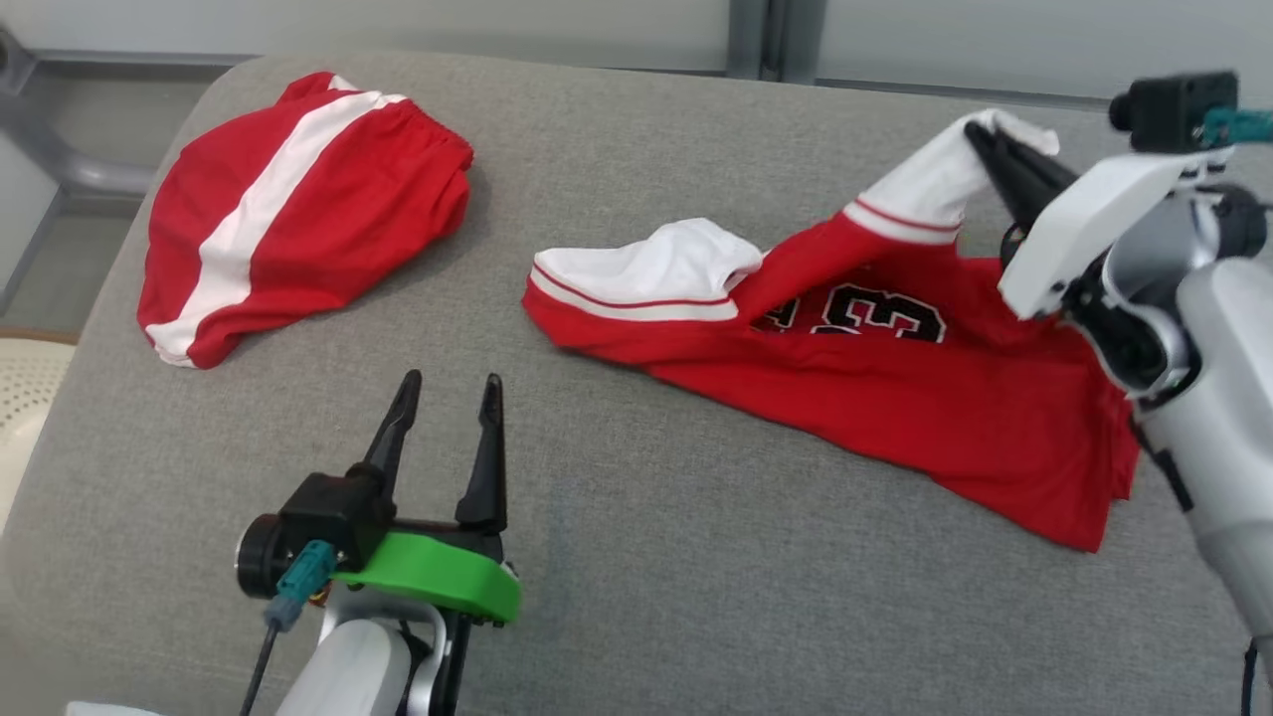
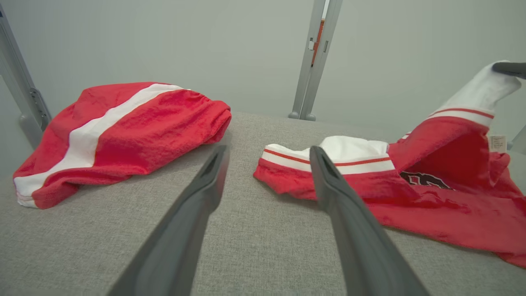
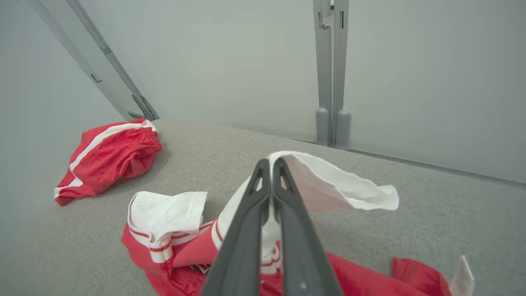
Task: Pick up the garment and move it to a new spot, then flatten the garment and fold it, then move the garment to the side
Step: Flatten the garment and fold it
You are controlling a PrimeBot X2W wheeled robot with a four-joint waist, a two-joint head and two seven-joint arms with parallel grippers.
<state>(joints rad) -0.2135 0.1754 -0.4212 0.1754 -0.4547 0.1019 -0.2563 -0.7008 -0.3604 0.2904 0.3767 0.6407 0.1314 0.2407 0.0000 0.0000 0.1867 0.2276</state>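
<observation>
- I am holding the right gripper (image 1: 983, 137) pinched together on the end of one white sleeve (image 1: 925, 184) of the red jersey (image 1: 895, 398), towards the far right corner of the bench (image 1: 646, 577).
- That sleeve is standing up off the grey surface. The rest of the jersey is lying crumpled across the right half of the bench, with its black number partly showing.
- The other white sleeve (image 1: 656, 273) is lying bunched near the middle of the bench.
- I am hovering the left gripper (image 1: 451, 383) over the bench, left of centre, with its fingers apart and nothing between them.
- A pair of red shorts with a white stripe (image 1: 298, 209) is sitting by the far left corner, well apart from the jersey.
- As I judge it, the task is only starting. I have a grip on the jersey, but most of the cloth is resting on the bench. Carrying it to a new spot, flattening, folding and setting it aside are all left to do.
</observation>
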